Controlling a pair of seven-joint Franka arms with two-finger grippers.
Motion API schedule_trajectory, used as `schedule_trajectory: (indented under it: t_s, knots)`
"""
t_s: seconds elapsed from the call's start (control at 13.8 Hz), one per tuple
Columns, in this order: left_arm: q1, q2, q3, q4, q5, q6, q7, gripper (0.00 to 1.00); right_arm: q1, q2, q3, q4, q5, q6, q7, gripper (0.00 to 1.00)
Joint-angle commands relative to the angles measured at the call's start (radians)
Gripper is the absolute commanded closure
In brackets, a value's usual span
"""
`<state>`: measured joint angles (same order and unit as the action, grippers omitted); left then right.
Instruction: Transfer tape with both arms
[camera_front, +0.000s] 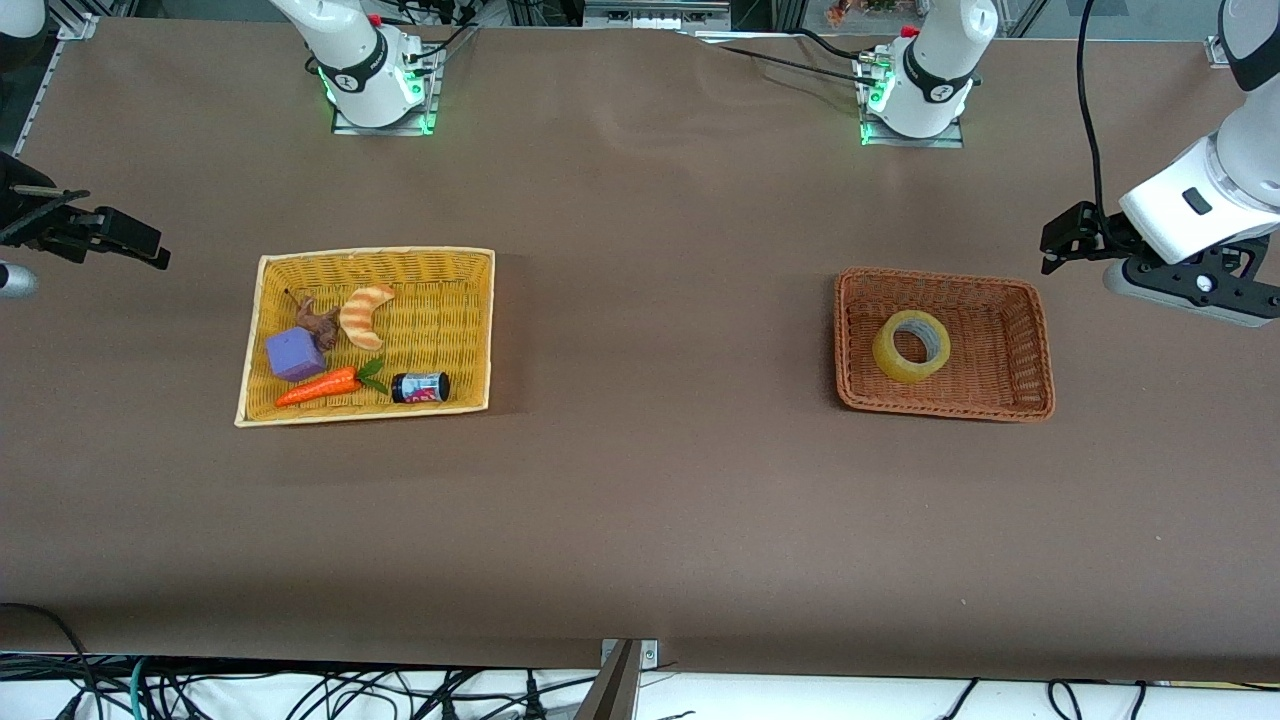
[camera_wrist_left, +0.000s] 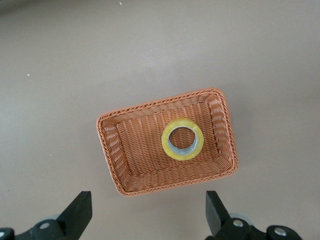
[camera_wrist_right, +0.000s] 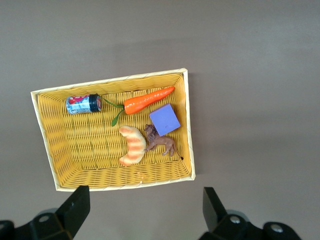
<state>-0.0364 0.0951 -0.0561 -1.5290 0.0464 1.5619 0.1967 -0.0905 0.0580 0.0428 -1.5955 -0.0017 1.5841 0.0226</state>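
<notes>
Apparently, the tape lay flat in the brown basket toward the left arm's end of the surface, while the left claw hovered released beside that basket, probably to descend, and the right claw waited spread beside the yellow basket.

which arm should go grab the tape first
Left, most likely. The tape lies in the brown basket at the left arm's end of the table, and the open left gripper looks down on it. The open right gripper is over the yellow basket.
</notes>
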Motion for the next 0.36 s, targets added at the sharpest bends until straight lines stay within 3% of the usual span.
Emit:
schedule_trajectory:
  t_s: [0.0,0.29]
  knots:
    - [-0.01,0.017,0.005,0.036,0.001,-0.022,-0.026,0.0,-0.012,0.006,0.006,0.02,0.011,-0.009,-0.02,0.0]
    - [-0.014,0.018,0.007,0.049,0.003,-0.022,-0.051,0.0,-0.012,0.005,0.006,0.02,0.011,-0.009,-0.02,0.0]
